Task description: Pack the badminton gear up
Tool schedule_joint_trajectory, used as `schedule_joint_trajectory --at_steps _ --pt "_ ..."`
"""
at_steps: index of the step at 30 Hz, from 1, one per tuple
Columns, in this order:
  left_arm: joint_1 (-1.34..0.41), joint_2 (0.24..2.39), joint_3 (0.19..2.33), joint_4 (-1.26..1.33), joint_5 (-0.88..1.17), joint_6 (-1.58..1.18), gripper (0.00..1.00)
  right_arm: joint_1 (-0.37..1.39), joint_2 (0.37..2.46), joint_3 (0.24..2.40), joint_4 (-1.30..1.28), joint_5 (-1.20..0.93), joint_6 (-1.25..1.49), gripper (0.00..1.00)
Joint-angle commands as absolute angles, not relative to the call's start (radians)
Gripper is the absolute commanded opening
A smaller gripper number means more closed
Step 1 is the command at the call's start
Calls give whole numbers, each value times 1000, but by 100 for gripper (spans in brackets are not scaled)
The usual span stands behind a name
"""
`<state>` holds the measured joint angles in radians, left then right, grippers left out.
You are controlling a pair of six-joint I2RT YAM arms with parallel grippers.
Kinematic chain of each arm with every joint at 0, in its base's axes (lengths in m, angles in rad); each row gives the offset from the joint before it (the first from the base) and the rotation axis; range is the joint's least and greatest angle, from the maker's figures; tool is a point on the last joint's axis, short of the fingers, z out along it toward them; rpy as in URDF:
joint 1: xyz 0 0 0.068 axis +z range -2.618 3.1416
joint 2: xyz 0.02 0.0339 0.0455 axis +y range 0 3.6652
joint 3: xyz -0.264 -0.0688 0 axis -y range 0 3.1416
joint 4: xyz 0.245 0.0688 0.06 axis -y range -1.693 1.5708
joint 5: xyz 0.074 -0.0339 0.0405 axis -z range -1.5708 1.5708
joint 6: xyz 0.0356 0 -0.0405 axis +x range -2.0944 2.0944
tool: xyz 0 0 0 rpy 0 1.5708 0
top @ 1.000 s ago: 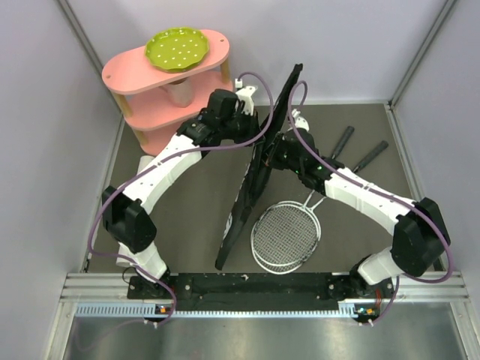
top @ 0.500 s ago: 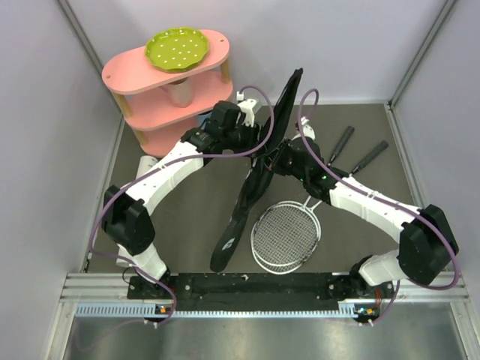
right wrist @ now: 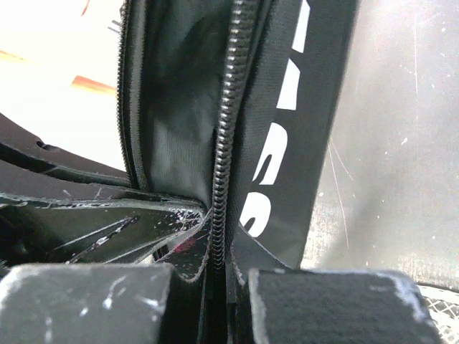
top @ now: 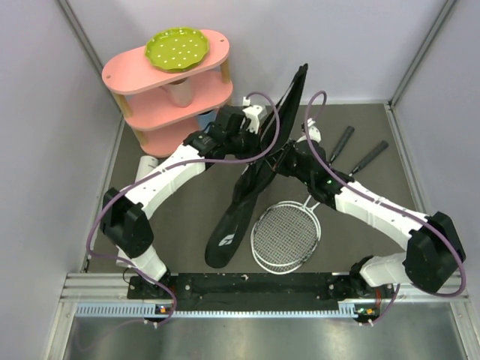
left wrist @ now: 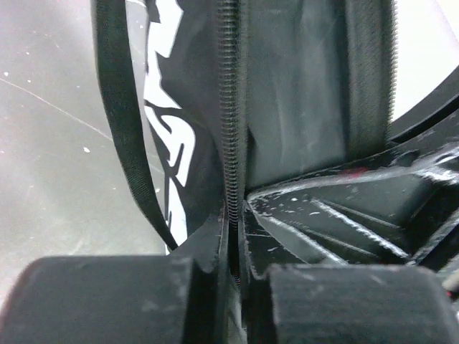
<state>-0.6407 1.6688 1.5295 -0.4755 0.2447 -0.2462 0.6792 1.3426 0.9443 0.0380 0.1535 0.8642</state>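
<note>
The black racket bag (top: 225,232) with white lettering hangs tilted between both arms, its top near the back wall and its wide end low by the front. My left gripper (top: 261,142) is shut on one zipper edge of the bag (left wrist: 301,93), seen up close at the gripper (left wrist: 235,236). Facing it, my right gripper (top: 283,159) is shut on the other zipper edge of the bag (right wrist: 179,93), the teeth running down into the gripper (right wrist: 219,251). Two silver rackets (top: 286,236) lie stacked on the table right of the bag, black handles (top: 341,142) pointing back right.
A pink three-tier shelf (top: 210,45) stands at the back left with a green dotted plate (top: 176,49) on top. A white object (top: 144,163) lies below the shelf, partly hidden by the left arm. Grey walls close in both sides.
The bag's lower end has swung left and flattened, now showing its face with a white logo. The left gripper has shifted slightly toward the front.
</note>
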Motion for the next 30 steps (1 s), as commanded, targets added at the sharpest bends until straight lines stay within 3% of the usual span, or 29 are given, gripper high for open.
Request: schedule_joint_trajectory --at_steps 1,6,13,15,18,19,20,27,29,30 --pt "-647 1631 1612 -574 232 -141 0 683 1250 899 153 186 819 0" --pt "-646 1663 1750 -699 255 -48 0 629 1229 761 296 79 787 0" --pt "-629 1690 1836 -770 262 -40 0 600 1258 719 288 41 755 0" --pt "-630 1703 1835 -753 282 -48 0 598 1285 750 252 3 741 6" --pt "-629 1739 1825 -735 310 -67 0 600 1299 791 216 -38 730 22" --pt "-629 1749 1821 -732 305 -83 0 600 1299 808 198 -40 732 39" --pt "-629 1761 1819 -730 305 -89 0 597 1299 822 174 -43 723 45" --pt "-615 1781 1763 -655 245 -149 0 595 1181 920 -136 -5 632 79" --pt "-612 1772 1746 -626 235 -160 0 578 1082 882 -176 58 640 99" --pt "-611 1764 1738 -617 232 -167 0 566 1053 847 -187 70 647 99"
